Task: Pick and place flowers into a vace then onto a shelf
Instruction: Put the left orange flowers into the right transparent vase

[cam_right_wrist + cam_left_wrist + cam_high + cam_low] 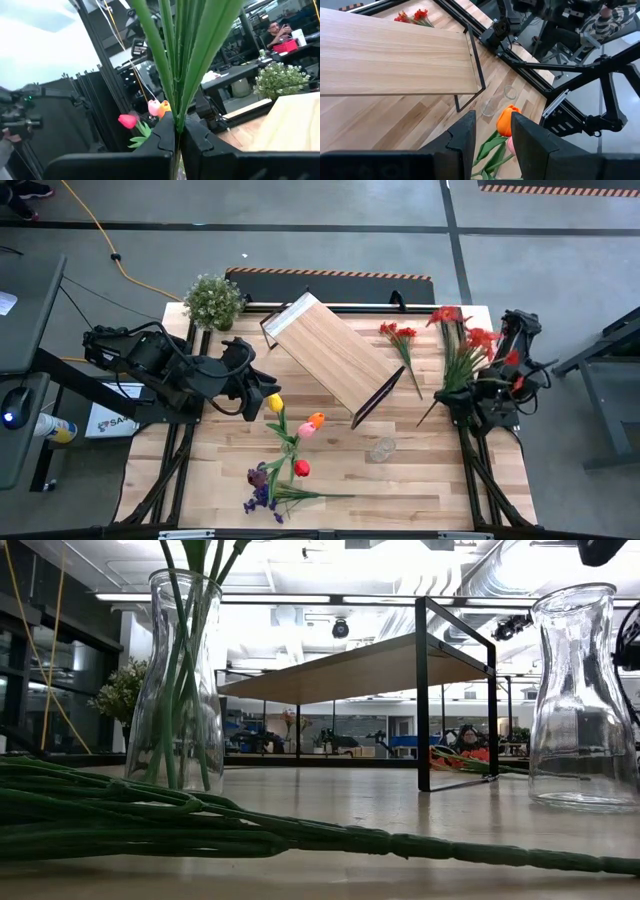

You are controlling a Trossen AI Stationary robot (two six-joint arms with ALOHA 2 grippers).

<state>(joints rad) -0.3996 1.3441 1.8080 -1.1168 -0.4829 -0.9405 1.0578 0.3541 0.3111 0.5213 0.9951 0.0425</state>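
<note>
The red spray of flowers (462,340) is at the table's (430,480) right edge, its green stems (179,60) pinched between the pressed-together fingers of the right gripper (478,395). A smaller red spray (398,333) lies on the table beside the shelf (330,355), which sits askew across the table's far middle. Orange (317,420), pink (306,429), yellow (274,402) and red (301,468) tulips stand in a glass vase (185,680) toward the near left, with a purple spray (262,492) lying at the near edge. An empty glass vase (381,449) stands near the middle. The left gripper (248,385) hovers by the yellow tulip, fingers partly spread around nothing.

Risk, as I judge it: the thin bunched stems could slip or fan out in the pinch, miss the empty vase's narrow neck and tip it. The left arm, close by the filled vase, could also brush its tulips.
</note>
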